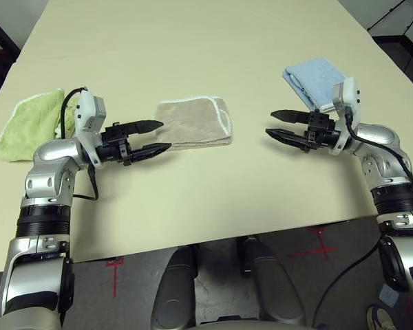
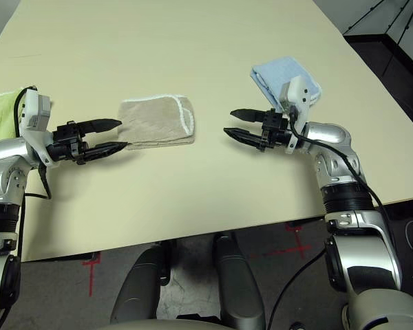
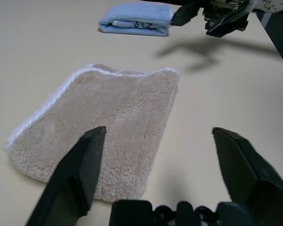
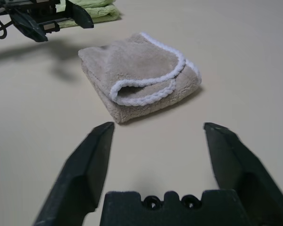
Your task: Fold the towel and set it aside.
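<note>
In the left eye view, the beige-tan terry towel lies folded on the pale tabletop, just above and left of the middle of the frame. White stitched edging runs along its top and curves down near its right side. In the right wrist view a folded-over layer with a rounded white border sits on top, with a small gap beneath that border.

The left gripper, left of centre in the left eye view, has its two black fingers spread and holds nothing. Their tips point toward the right of the frame and reach the towel's left end; whether they touch it cannot be told. The right gripper, right of centre, also has its fingers parted, with nothing between them. Its tips point left, toward the towel, with bare tabletop between them and the cloth.

A lime-green towel lies at the left of the left eye view, partly behind the left forearm. A folded light blue towel lies at the upper right, partly hidden by the right gripper's white wrist housing.

In the left wrist view, the blue towel's side carries a pale strip with a dark car-like drawing; no writing can be read on it.
</note>
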`<state>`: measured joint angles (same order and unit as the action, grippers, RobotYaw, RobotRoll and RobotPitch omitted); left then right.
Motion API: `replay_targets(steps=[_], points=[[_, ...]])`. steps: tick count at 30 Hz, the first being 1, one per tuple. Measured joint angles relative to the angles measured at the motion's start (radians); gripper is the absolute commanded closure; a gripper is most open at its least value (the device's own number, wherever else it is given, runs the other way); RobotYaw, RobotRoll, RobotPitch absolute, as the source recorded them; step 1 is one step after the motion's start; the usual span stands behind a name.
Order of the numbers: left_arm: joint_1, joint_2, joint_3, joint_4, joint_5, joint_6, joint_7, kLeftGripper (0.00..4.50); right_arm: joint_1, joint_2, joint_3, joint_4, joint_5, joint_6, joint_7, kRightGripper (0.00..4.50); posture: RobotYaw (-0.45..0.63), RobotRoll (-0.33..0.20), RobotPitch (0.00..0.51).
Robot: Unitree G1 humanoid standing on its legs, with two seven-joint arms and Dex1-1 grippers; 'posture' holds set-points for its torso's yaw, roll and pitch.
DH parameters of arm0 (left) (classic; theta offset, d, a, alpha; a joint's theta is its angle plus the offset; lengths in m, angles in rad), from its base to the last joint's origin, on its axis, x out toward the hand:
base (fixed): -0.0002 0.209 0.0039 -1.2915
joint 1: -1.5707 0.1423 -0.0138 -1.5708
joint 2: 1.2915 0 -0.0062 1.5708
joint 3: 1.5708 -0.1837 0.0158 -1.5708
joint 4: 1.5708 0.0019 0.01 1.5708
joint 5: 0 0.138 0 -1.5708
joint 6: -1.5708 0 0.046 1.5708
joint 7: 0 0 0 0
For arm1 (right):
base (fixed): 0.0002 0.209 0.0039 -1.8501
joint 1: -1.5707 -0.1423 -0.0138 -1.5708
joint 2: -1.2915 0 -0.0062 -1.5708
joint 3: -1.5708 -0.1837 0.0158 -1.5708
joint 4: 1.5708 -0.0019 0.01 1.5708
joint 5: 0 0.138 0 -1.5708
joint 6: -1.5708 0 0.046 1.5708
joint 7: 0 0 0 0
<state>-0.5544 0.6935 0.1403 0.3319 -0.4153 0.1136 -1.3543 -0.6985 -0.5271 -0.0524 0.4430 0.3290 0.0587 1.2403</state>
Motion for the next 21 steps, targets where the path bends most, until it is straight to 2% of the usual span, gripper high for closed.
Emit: replay_targets(steps=[13, 21], points=[[-0.018, 0.030, -0.003, 0.016, 0.001, -0.023, -0.030, 0.00, 0.004, -0.005, -0.002, -0.030, 0.016, 0.079, -0.012, 0.02, 0.01, 0.000, 0.211], [-0.025, 0.032, -0.005, 0.033, 0.003, -0.033, -0.034, 0.00, -0.030, 0.022, -0.034, -0.042, 0.126, 0.430, -0.108, 0.02, 0.02, 0.000, 0.223]])
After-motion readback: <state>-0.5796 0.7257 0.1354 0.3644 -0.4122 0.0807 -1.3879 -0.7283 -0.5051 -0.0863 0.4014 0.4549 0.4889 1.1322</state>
